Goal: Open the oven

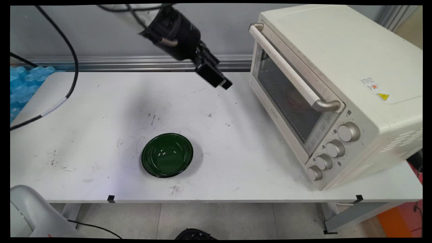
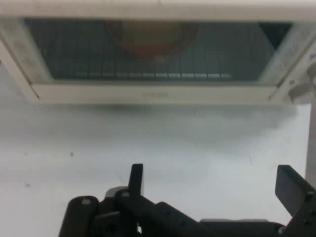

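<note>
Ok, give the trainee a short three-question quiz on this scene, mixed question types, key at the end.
1. True or false: the toaster oven has its door shut.
2. Multiple choice: what shows through the oven's glass in the hand view? A) a reddish round dish B) a blue mug C) nothing at all
3. Short answer: where does the gripper hang in relation to the green bowl?

Key
1. True: the door and its handle lie closed against the front.
2. A
3. Above the table, on the bowl's far side, apart from it, fingers open and empty, facing the oven.
</note>
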You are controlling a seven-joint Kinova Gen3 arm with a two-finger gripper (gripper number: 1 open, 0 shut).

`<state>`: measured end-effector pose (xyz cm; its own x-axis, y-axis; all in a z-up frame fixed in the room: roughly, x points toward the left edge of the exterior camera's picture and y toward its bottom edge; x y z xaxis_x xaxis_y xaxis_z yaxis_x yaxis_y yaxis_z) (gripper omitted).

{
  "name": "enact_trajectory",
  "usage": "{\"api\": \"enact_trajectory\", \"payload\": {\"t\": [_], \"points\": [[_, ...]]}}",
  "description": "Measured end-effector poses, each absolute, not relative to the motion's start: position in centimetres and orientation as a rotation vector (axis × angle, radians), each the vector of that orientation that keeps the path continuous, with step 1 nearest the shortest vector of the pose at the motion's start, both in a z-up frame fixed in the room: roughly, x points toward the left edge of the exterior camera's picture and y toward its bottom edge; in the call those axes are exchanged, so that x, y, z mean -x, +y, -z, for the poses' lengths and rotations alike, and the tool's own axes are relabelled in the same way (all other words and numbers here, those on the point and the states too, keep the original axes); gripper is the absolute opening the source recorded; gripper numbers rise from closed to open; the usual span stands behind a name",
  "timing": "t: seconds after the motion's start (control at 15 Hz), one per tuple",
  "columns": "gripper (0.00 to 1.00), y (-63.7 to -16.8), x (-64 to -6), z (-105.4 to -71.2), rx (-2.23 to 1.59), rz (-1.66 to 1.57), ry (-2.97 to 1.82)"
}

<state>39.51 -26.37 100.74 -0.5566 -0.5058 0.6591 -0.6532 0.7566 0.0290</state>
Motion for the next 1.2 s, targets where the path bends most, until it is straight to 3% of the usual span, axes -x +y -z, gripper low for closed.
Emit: {"api": "enact_trajectory", "payload": {"t": [1.2], "points": [[1.0, -34.5, -34.1, -106.2, -0.825, -0.309, -2.241]]}}
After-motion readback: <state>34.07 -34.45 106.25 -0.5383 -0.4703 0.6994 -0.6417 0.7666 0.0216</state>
